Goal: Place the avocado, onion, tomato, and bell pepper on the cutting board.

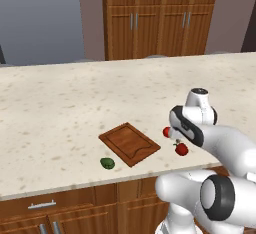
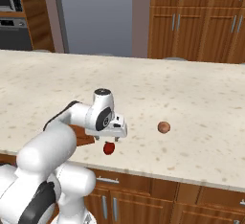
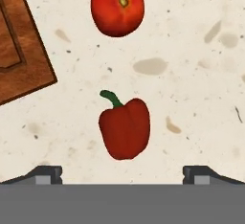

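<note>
Two red fruits, pepper [image 3: 124, 128] and tomato [image 3: 117, 6], lay beside our half-hidden board [image 3: 19, 50]; our gripper [image 3: 122, 173] hung released above the pepper.

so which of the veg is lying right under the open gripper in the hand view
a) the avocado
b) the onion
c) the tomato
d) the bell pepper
d: the bell pepper, red with a green stem, lies on the counter between the two spread fingertips of the gripper, while the tomato sits farther off, near the cutting board.
</note>
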